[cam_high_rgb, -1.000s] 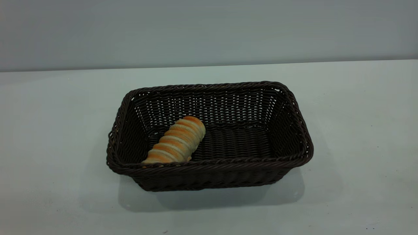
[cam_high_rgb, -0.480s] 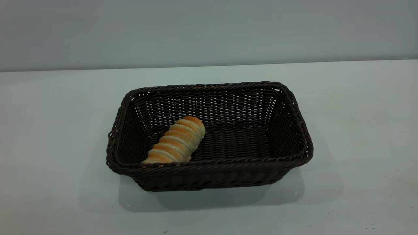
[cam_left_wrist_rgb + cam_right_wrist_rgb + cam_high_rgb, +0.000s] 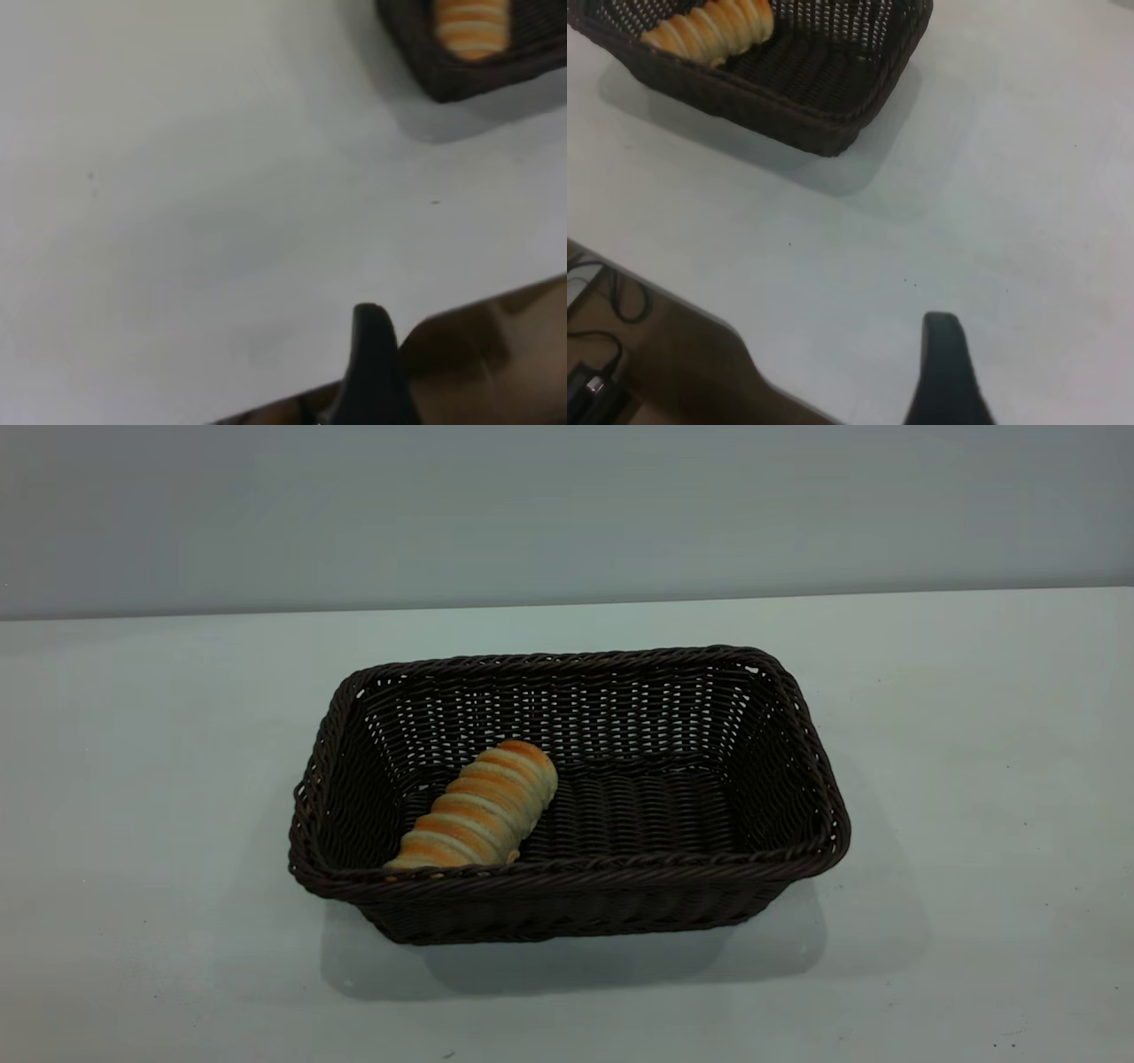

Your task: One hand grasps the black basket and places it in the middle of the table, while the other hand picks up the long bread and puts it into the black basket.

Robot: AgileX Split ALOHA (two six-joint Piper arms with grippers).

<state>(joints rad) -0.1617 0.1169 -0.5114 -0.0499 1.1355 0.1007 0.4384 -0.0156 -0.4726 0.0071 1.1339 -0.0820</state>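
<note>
The black basket (image 3: 797,779) stands in the middle of the table (image 3: 142,779). The long bread (image 3: 478,810) lies inside it, at its left front, slanting from the front rim toward the middle. Neither gripper shows in the exterior view. In the left wrist view my left gripper (image 3: 372,354) hovers over the table's edge, far from the basket corner (image 3: 461,84) and the bread end (image 3: 471,27). In the right wrist view my right gripper (image 3: 943,363) is over bare table near the edge, well away from the basket (image 3: 833,97) and the bread (image 3: 709,27).
The table's edge, with brown floor beyond it, shows in the left wrist view (image 3: 478,354). In the right wrist view, cables (image 3: 602,310) lie on the floor past the edge. A plain grey wall (image 3: 567,505) stands behind the table.
</note>
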